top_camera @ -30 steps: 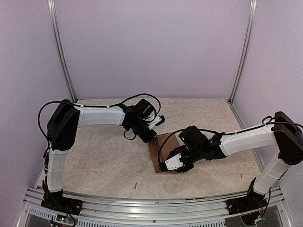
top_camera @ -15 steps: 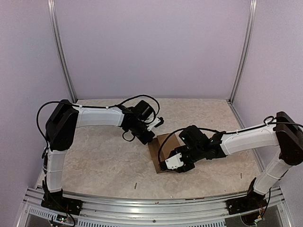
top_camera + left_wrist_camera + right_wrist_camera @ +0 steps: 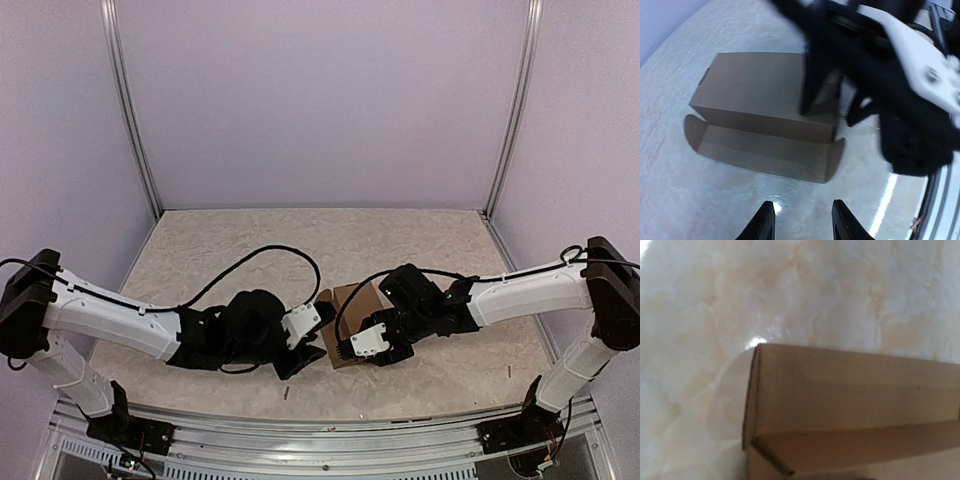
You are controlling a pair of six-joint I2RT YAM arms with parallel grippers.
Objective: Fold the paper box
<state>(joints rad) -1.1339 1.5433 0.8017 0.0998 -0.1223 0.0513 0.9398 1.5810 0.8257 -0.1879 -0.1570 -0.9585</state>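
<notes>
- The left tool (image 3: 802,209) is low over the bench (image 3: 685,200), close to the front edge.
- Its two black fingers (image 3: 764,224) are apart. Nothing is between them.
- The paper box (image 3: 757,92) sits on the bench just ahead of the left tool. The tool does not touch it.
- The box is brown, and its top looks flat and shut.
- A long flap (image 3: 765,155) lies flat on the bench on the side of the box nearest the left tool. It has a rounded tab at each end.
- The right tool (image 3: 355,350) is right over the box, at the end that is ahead and to the right of the left tool.
- One black finger (image 3: 810,85) of the right tool comes down onto the top of the box near that end.
- Another dark part of the right tool hangs just beside that end of the box.
- The right tool's fingers are partly apart.
- From the right tool's own camera, a corner of the box is very close under it, and the pale bench lies beyond.
- The two tools are near each other but do not touch.
- The left arm (image 3: 110,320) lies low and long behind its tool.
- A black cable (image 3: 265,250) makes a loop above the left arm.
</notes>
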